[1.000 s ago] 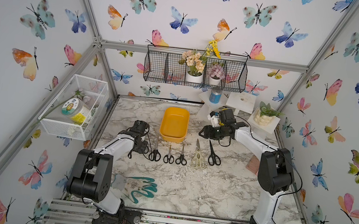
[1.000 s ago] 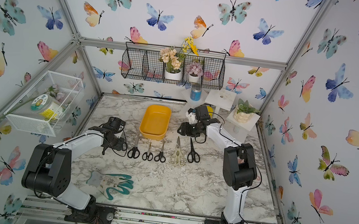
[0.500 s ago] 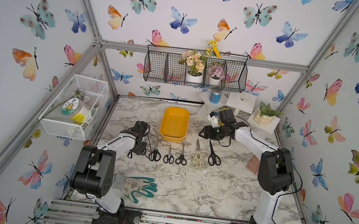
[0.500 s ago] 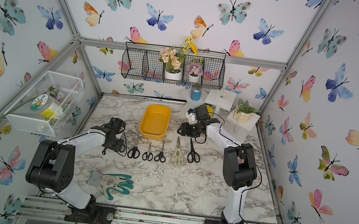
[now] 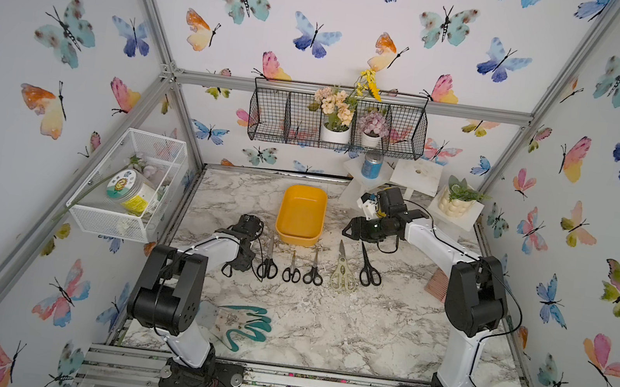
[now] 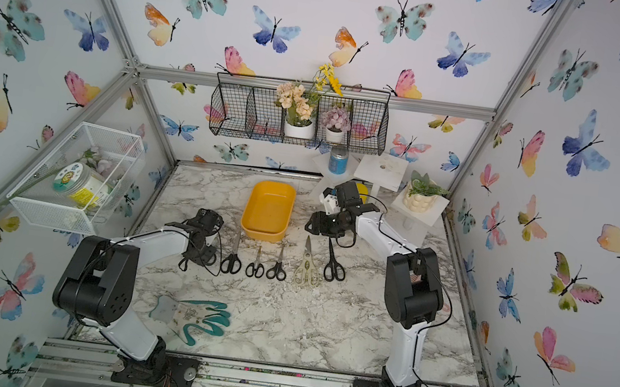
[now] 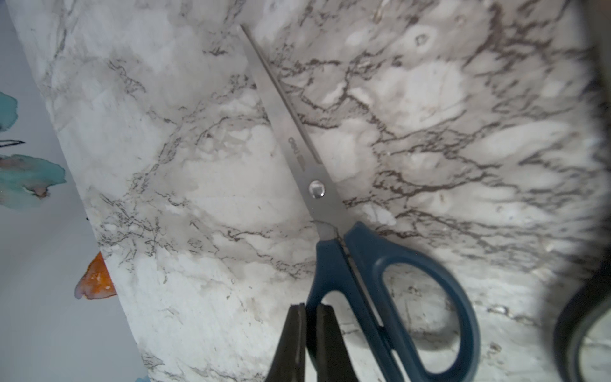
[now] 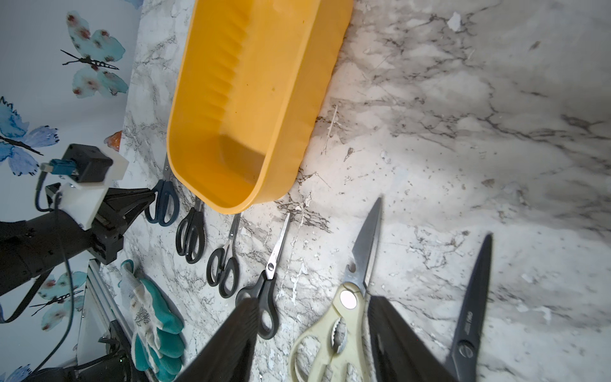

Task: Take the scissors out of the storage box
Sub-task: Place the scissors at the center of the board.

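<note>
The left gripper (image 7: 309, 307) has its jaws nearly closed with the side of a blue handle loop between them. Its tips sit right against the handle loop of the blue-handled scissors (image 7: 317, 190), low over the marble table (image 5: 323, 326). That pair lies just off the left near corner of the storage box (image 8: 211, 86), its blade running up beside the box's left side. The right gripper (image 8: 312, 300) has its jaws spread wide and grips nothing. Its dark fingers (image 8: 231, 340) hang above the table off the box's right near corner, and in the right wrist view the cream-handled shears (image 8: 344, 317) show between them. All six pairs lie on the table outside the box, in a row just before its near short end, blades toward the box and handles away from it. Rightward from the blue pair come a large black-handled pair (image 8: 190, 231) with its blade tips just at the box's near rim, a small black-handled pair (image 8: 224, 268) and a slim black-handled pair (image 8: 264, 284). Then come the shears and last the black-bladed scissors (image 8: 472, 297), farthest to the right of the box. The yellow-orange box stands flat on the table, open side up. A white and teal glove (image 8: 155, 330) lies well apart from the box, toward the left arm's base.
</note>
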You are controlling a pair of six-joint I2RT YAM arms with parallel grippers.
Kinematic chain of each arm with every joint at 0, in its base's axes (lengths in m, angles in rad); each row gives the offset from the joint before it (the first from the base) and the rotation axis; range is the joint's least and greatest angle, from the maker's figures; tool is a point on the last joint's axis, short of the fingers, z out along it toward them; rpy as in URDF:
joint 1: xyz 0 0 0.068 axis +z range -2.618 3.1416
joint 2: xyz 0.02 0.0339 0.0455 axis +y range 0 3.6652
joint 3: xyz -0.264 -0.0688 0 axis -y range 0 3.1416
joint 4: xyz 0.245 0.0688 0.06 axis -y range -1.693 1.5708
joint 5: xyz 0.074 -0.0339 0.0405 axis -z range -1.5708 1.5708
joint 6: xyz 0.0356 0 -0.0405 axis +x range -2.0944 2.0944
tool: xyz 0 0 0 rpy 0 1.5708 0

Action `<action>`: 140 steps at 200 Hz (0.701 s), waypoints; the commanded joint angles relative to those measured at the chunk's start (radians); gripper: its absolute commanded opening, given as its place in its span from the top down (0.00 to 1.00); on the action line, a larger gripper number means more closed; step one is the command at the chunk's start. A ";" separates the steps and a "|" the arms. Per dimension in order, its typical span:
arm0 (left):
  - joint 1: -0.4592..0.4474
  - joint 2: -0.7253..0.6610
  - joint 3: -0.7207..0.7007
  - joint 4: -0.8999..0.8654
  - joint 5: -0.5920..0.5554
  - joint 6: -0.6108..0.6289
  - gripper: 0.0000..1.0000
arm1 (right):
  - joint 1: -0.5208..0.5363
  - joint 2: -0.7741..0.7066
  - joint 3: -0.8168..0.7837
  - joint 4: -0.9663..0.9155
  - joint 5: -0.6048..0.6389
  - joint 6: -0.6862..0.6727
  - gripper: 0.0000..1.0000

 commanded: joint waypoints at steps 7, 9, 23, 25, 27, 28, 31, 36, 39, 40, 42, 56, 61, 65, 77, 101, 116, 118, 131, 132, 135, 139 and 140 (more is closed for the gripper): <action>-0.009 0.037 -0.010 0.004 -0.091 0.066 0.98 | 0.010 0.006 0.047 -0.036 -0.016 -0.009 0.42; -0.009 0.039 -0.011 0.004 -0.091 0.067 0.98 | 0.010 0.007 0.046 -0.036 -0.016 -0.009 0.42; -0.009 0.042 -0.013 0.006 -0.086 0.071 0.95 | 0.013 0.007 0.049 -0.038 -0.015 -0.009 0.42; -0.009 0.042 -0.014 0.006 -0.087 0.071 0.94 | 0.014 0.007 0.050 -0.038 -0.014 -0.009 0.42; -0.009 0.041 -0.015 0.006 -0.088 0.071 0.93 | 0.015 0.008 0.051 -0.039 -0.013 -0.009 0.42; -0.009 0.042 -0.016 0.006 -0.089 0.071 0.92 | 0.015 0.007 0.051 -0.039 -0.013 -0.009 0.42; -0.009 0.042 -0.017 0.007 -0.091 0.071 0.91 | 0.016 0.007 0.052 -0.040 -0.011 -0.009 0.42; -0.009 0.044 -0.020 0.008 -0.097 0.072 0.89 | 0.017 0.008 0.055 -0.041 -0.010 -0.010 0.42; -0.009 0.043 -0.021 0.009 -0.101 0.072 0.88 | 0.018 0.008 0.057 -0.043 -0.009 -0.011 0.42; -0.009 0.043 -0.021 0.009 -0.102 0.072 0.87 | 0.018 0.008 0.057 -0.044 -0.009 -0.011 0.42; -0.009 0.043 -0.022 0.010 -0.103 0.072 0.87 | 0.018 0.008 0.059 -0.046 -0.008 -0.012 0.42; -0.009 0.042 -0.024 0.020 -0.126 0.072 0.81 | 0.019 0.013 0.074 -0.056 -0.004 -0.017 0.42; -0.009 0.041 -0.023 0.022 -0.133 0.071 0.79 | 0.019 0.014 0.080 -0.059 -0.003 -0.018 0.42; -0.009 0.039 -0.021 0.021 -0.136 0.070 0.77 | 0.019 0.015 0.085 -0.063 -0.002 -0.019 0.42; -0.009 0.030 -0.009 0.019 -0.149 0.058 0.73 | 0.019 0.017 0.096 -0.067 0.001 -0.021 0.42; -0.011 -0.012 0.034 -0.008 -0.110 -0.002 0.68 | 0.021 0.017 0.109 -0.076 0.003 -0.024 0.42; -0.022 -0.064 0.060 -0.015 -0.022 -0.062 0.67 | 0.021 0.016 0.109 -0.077 0.004 -0.024 0.42; -0.023 -0.073 0.062 -0.015 -0.008 -0.074 0.67 | 0.022 0.015 0.109 -0.077 0.004 -0.024 0.42; -0.029 -0.123 0.071 -0.012 0.070 -0.157 0.66 | 0.023 0.013 0.106 -0.075 0.005 -0.024 0.42; -0.030 -0.126 0.072 -0.012 0.076 -0.165 0.66 | 0.023 0.012 0.106 -0.075 0.005 -0.024 0.42; -0.028 -0.134 0.073 -0.012 0.092 -0.184 0.66 | 0.023 0.012 0.105 -0.076 0.006 -0.024 0.42; -0.028 -0.141 0.073 -0.013 0.108 -0.219 0.66 | 0.024 0.010 0.104 -0.074 0.007 -0.024 0.42; -0.028 -0.144 0.073 -0.012 0.113 -0.226 0.66 | 0.025 0.010 0.103 -0.074 0.007 -0.024 0.42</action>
